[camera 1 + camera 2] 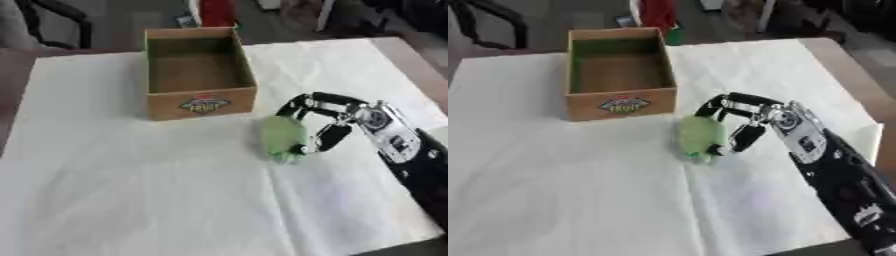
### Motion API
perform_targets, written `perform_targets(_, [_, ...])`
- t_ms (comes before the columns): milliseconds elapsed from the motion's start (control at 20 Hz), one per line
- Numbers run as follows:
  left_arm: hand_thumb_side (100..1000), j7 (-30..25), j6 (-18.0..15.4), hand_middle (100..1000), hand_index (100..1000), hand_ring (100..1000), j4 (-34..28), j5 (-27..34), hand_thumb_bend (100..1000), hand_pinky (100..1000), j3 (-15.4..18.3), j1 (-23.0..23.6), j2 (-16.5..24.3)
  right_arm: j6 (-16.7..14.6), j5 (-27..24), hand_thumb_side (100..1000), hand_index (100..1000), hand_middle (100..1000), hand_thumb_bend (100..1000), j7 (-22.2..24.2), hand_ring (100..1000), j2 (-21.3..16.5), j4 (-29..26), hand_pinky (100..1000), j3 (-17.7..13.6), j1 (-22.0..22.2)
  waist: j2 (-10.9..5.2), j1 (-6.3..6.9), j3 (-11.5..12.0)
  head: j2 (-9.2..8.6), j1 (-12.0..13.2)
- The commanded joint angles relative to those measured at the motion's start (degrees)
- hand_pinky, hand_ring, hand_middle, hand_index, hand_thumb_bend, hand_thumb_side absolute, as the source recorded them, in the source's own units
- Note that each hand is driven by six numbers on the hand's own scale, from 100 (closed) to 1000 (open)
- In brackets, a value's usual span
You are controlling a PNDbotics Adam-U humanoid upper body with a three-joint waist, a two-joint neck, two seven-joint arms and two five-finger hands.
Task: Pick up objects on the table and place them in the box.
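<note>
Open cardboard box [200, 102] standing on the white cloth [131, 190], logo side facing the camera. Just right of the box's near right corner, a pale green object [282, 138], long axis running near to far, narrower end nearest. Right hand [325, 122] beside it, fingers curled round its right side.

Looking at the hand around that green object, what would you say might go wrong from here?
The right hand curls round only one side of the green object, so it might slip free on lifting. The box stands close by, so the carried object could catch its near wall.
</note>
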Motion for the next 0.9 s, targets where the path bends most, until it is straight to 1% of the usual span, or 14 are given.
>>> perform_targets(50, [427,0.08,-0.08,605,630,674,-0.64,-0.15,224,744,0.47,-0.35,1.24,-0.29,1.10,100,704,586,340,-1.73,781,-1.65,-0.76,699,-1.01,-0.86,-1.00,0.12,-0.10,-0.11,-0.17])
perform_targets(100, [427,0.08,-0.07,605,630,674,-0.64,-0.15,224,744,0.46,-0.35,1.24,-0.28,1.10,100,639,527,317,-2.49,767,-1.64,-0.71,689,-1.05,-0.91,-1.02,0.12,-0.12,-0.11,-0.18])
perform_targets(200, [427,0.06,-0.07,605,630,675,-0.62,-0.14,223,744,0.45,-0.34,1.22,-0.15,0.59,100,533,441,265,-4.40,738,-1.58,-0.54,661,-1.21,-1.03,-1.04,0.13,-0.16,-0.09,-0.19])
perform_targets(300, [427,0.06,-0.05,605,630,675,-0.59,-0.14,223,744,0.45,-0.30,1.22,0.17,-0.59,100,500,410,261,-6.32,728,-1.56,-0.49,650,-1.59,-1.27,-1.07,0.16,-0.18,-0.07,-0.20])
perform_targets(400, [427,0.05,-0.05,605,630,675,-0.57,-0.12,222,744,0.45,-0.27,1.24,0.70,-1.31,100,484,394,267,-8.10,719,-1.69,-0.81,645,-2.34,-1.95,-1.18,0.19,-0.17,0.01,-0.25])
perform_targets(500, [427,0.02,-0.05,605,630,675,-0.55,-0.12,222,744,0.42,-0.22,1.25,1.30,-0.43,100,479,389,273,-9.79,714,-1.77,-1.45,646,-3.39,-3.27,-1.31,0.20,-0.09,0.12,-0.29])
perform_targets(700, [427,-0.12,0.00,605,630,675,-0.49,-0.11,222,744,0.29,-0.12,1.20,1.89,4.91,100,481,391,282,-12.00,710,-1.10,-2.19,652,-4.70,-7.13,-1.52,0.18,0.49,0.21,-0.42])
perform_targets(900, [427,-0.25,0.00,605,630,675,-0.47,-0.02,222,744,0.17,-0.18,1.07,2.59,10.41,100,483,390,299,-14.29,706,1.86,-0.03,652,-6.08,-12.07,-1.64,0.33,1.34,0.16,-0.52])
